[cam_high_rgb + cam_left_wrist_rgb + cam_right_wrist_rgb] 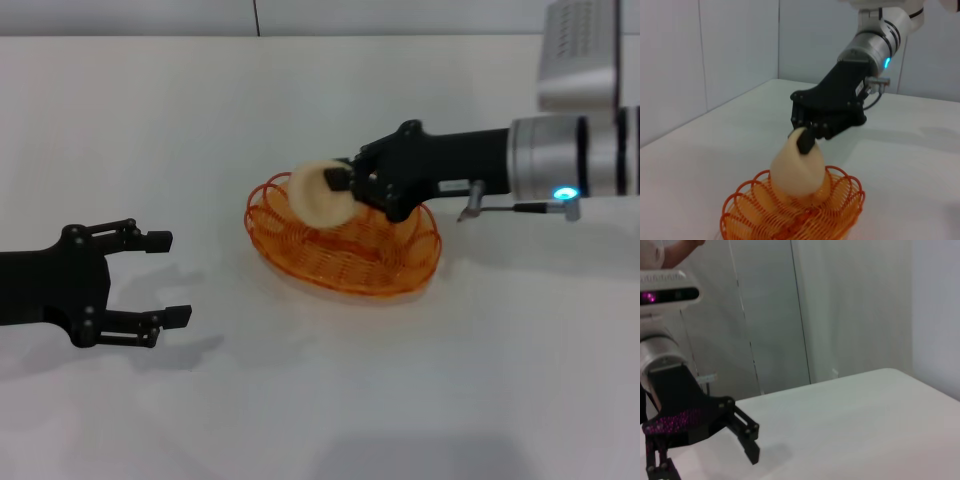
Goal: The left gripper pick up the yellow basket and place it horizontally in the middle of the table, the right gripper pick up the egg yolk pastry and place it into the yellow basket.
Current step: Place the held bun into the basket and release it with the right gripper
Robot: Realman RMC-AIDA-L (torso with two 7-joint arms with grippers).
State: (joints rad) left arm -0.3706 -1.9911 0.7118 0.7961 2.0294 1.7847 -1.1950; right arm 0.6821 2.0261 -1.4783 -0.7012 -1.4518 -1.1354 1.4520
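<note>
We see the plain white flat table (330,400) filling nearly the whole head view, with pale wall panels behind its far edge.

Next in size are our two arms. The right arm (560,155), black with a silver-and-black banded segment and a blue-lit ring, reaches in from the right side of the head view toward the middle of the table. The left arm (25,290), plain black, lies low over the table at the left edge of that view.

The yellow basket (385,268), an oval orange-amber translucent wire basket with a looped scalloped rim, sits flat on the table near its middle, well apart from the left arm.

The right gripper (335,180), a black two-fingered claw, is over the basket's far left part and is clamped on the egg yolk pastry (315,198). The left wrist view shows the same claw (802,140) from the front, one dark fingertip (804,141) pressed against the top of the pastry.

The left gripper (165,278), another black two-fingered claw, hovers just above the table to the left of the basket with its fingers spread wide and nothing between them.

The pastry, a small round pale cream-beige smooth bun (795,172), is held on edge over the basket; its lower part dips below the rim loops (840,187). We cannot tell whether it touches the wires.
</note>
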